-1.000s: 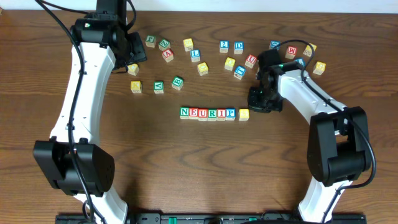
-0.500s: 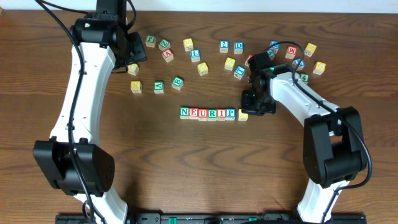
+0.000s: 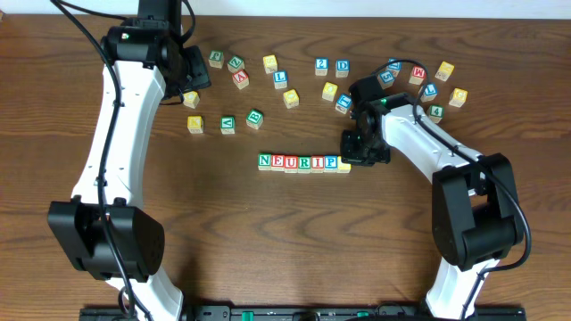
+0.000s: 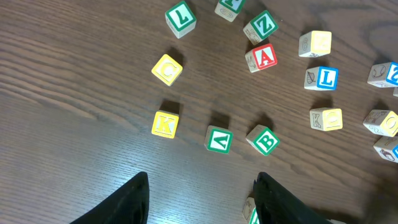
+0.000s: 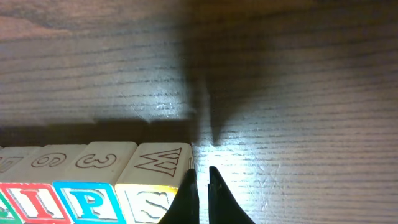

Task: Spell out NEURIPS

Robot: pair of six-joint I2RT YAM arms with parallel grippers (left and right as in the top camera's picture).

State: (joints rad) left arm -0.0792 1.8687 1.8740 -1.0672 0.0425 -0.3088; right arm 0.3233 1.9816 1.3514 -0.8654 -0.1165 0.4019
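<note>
**Lettered row and both arms, seen from overhead and from the wrists.** The lettered row point(image 3: 299, 162) lies near the middle of the worktop point(image 3: 268, 241). Left to right in the overhead view we read N, E, U, R, I, P, the cubes touching side by side. The S cube point(image 5: 148, 198) closes the row at its right end, set against the P cube point(image 5: 87, 200). Its S face is yellowish, and the neighbouring face bears an outlined W.

The right tool point(image 5: 203, 186) stands tip-down at the outer edge of the S cube. Its two fingers are drawn almost together and grip nothing; the nearer finger sits right against the cube's corner.

Beyond the row, loose cubes are scattered along the far side of the worktop, among them a 2 cube point(image 3: 321, 66) and a D cube point(image 3: 343, 67).

The left tool point(image 4: 202, 199) hangs over the far left group, well apart from the row. Its fingers stand moderately apart with only bare wood between them. Ahead of it we see the K cube point(image 4: 165, 124), the B cube point(image 4: 266, 140) and the red A cube point(image 4: 264, 58) — none of them touching it.
</note>
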